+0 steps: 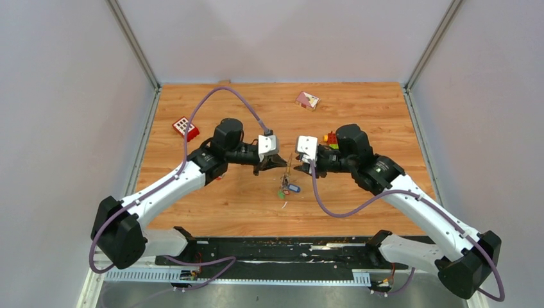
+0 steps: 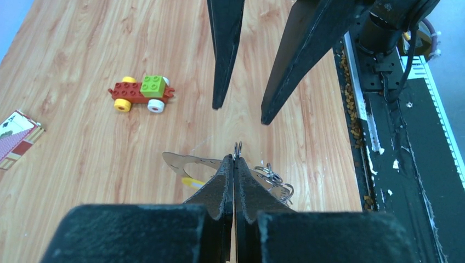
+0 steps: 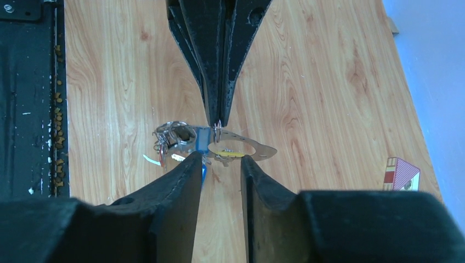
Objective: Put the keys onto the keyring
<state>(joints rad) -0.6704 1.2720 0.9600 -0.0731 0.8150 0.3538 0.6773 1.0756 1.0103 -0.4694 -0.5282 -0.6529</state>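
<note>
My left gripper [image 2: 236,157] is shut, and a small double wire ring [image 2: 237,147] pokes out of its tips. From that ring hangs the keyring [image 3: 257,149], a flat silvery loop [image 2: 183,163]. On it or against it are the keys: a yellow one [image 3: 226,154], a blue one [image 3: 203,140], and a tangle of small rings [image 3: 173,133]. In the top view the bunch [image 1: 290,188] sits below and between both grippers. My right gripper [image 3: 220,160] faces the left one, open, its fingertips just short of the bunch and with nothing between them.
A red, yellow and green toy brick car [image 2: 141,93] stands beyond the grippers. A red block with white squares [image 1: 185,126] lies at the far left. A red-and-white card box [image 1: 307,100] lies at the back. The black base rail [image 1: 269,250] runs along the near edge.
</note>
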